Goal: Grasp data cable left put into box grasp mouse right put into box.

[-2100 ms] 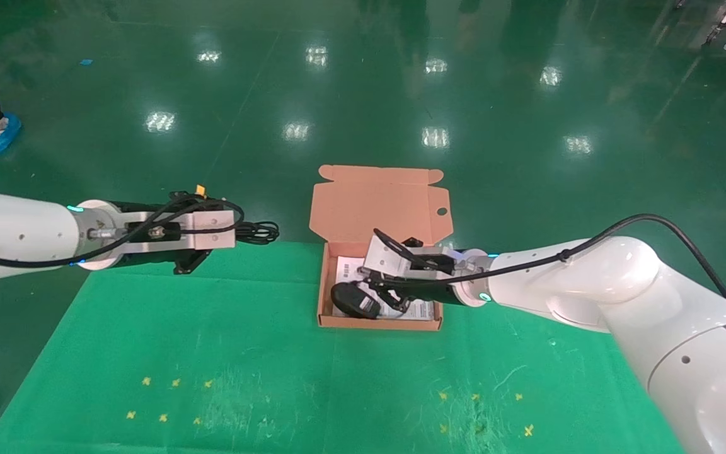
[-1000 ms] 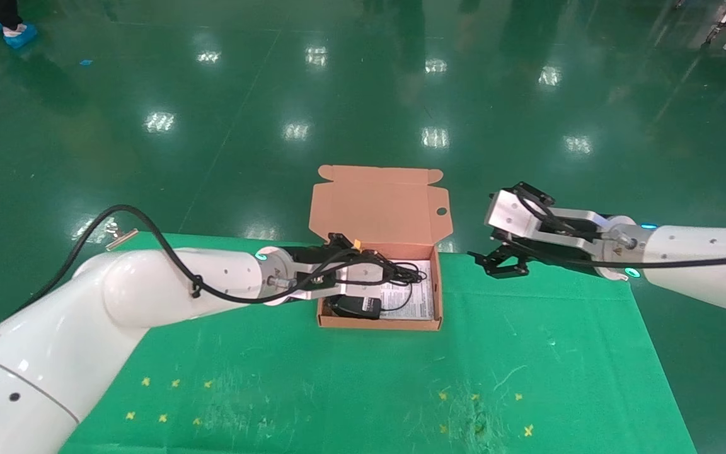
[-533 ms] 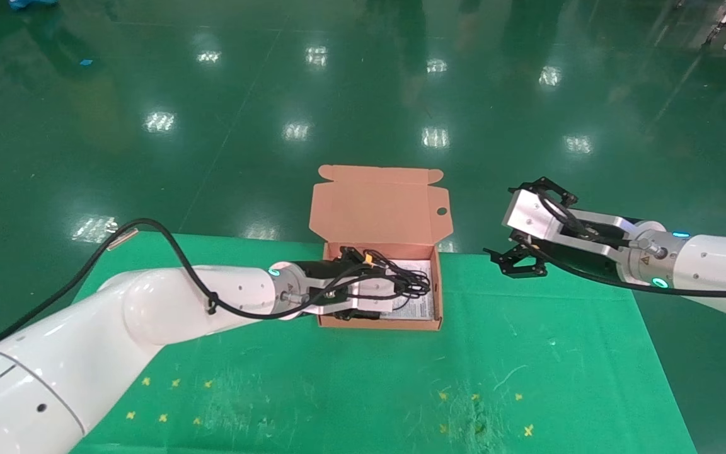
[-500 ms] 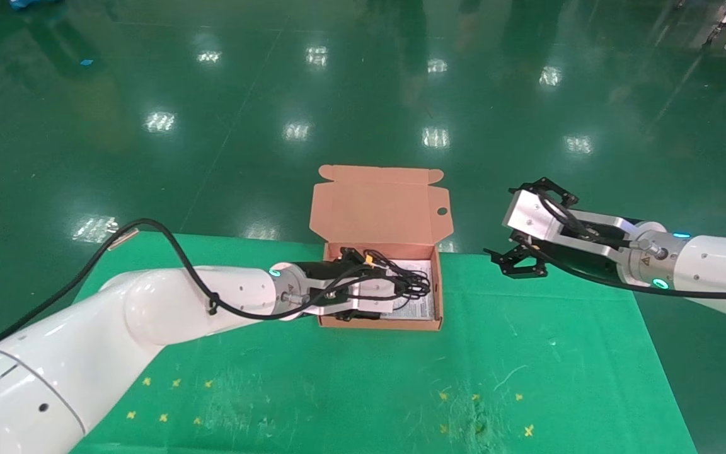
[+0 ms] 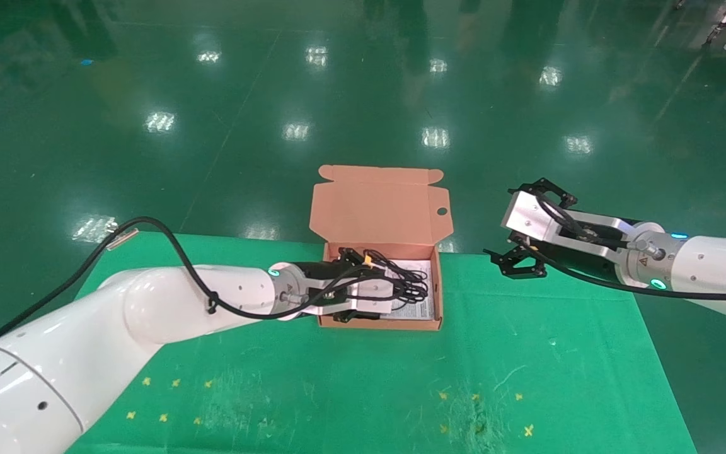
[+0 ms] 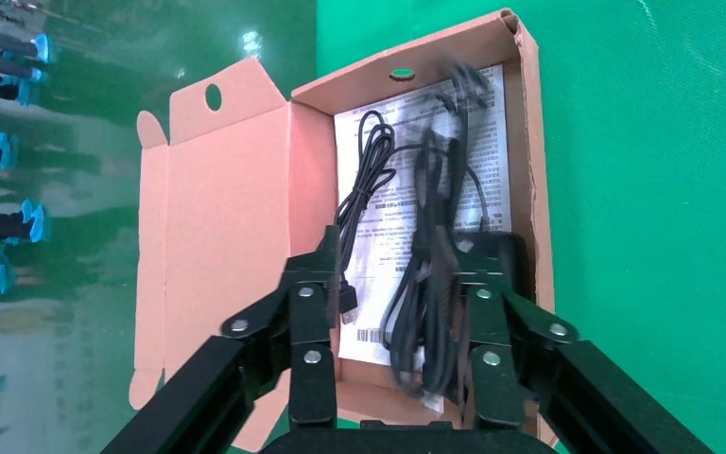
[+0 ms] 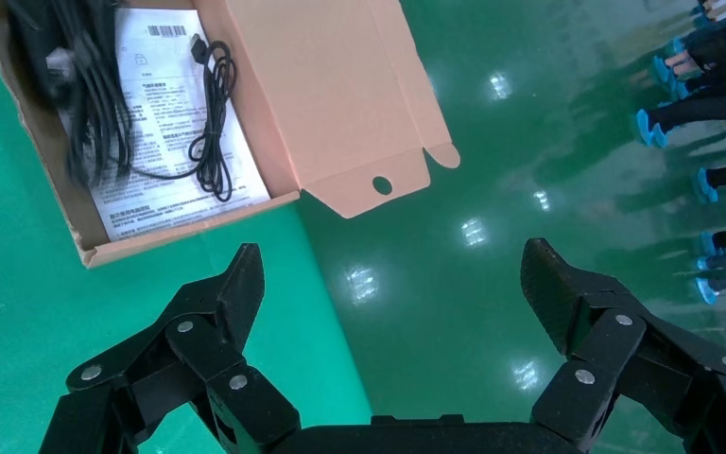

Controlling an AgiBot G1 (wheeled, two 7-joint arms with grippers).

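**Data cable in the box between spread left jaws; clearance is the open point**

The data cable (image 6: 430, 284) lies inside the box (image 5: 379, 323) as a slim bundle. Its long axis runs parallel to the lid hinge, from the wall under the left wrist toward the opposite wall. It sits between the jaws of the left gripper (image 6: 402, 255), closer to one of them. The jaws are spread and, as far as can be judged, nothing is pinched.

The mouse (image 6: 506, 255) lies in the box against the wall farthest from the lid. Its cord (image 6: 369, 180) is coiled on the white sheet (image 6: 487, 142) nearer the lid.

The right gripper (image 5: 517, 261) hangs well apart from the box on its right side, jaws spread and empty.

Judgement: both items are boxed. The left arm needs a straight lift clear of the walls. Risk: loops snagging on a jaw.

The box stands at the far edge of the green counter (image 5: 338, 391), with open room on every other side.
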